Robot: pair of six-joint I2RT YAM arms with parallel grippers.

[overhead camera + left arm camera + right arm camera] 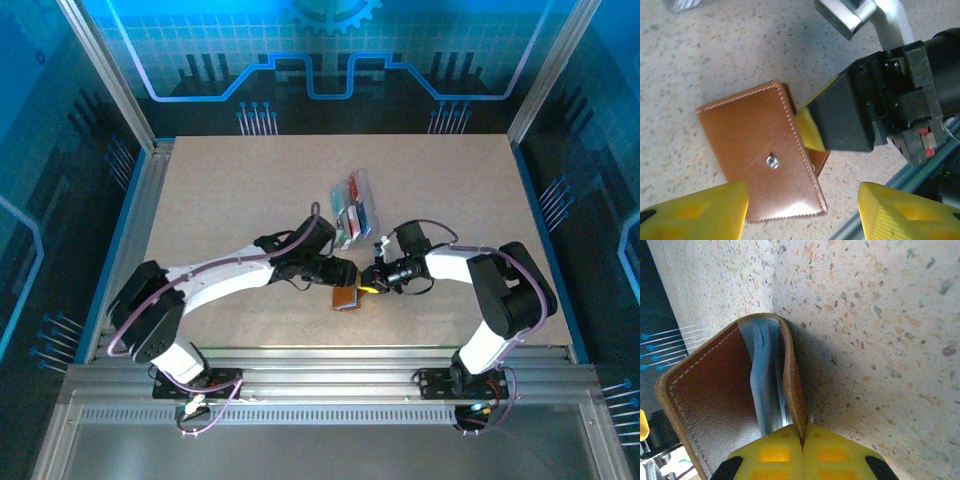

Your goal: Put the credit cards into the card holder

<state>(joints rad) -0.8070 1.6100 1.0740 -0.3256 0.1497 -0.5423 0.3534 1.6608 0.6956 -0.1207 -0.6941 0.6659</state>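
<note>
**While my right claw pinches the wallet, my left one hangs open**

Since the wallet (346, 297) is the thing to watch, here's where it sits: on the table (220, 200), near the front edge, right between my two claws. It's brown leather, stitched edge, with a little metal stud on the outer face.

My right claw (802, 450) is clamped tight on the edge of one leather flap, yellow pads pressed together with the leather sandwiched in the seam. From that wrist, the wallet gapes in a narrow V and I can see the pale grey-blue lining (762, 375) inside. Can't tell if any card is in there.

My left claw (802, 210) is spread wide and holds nothing. From that wrist, the wallet lies just past my fingertips (700, 210); one tip overlaps its near edge, the other is off to the side. My right claw's pad touches the wallet's far edge.

The cards (352, 205) are in a clear tray (362, 180) farther back, apart from the wallet.
</note>
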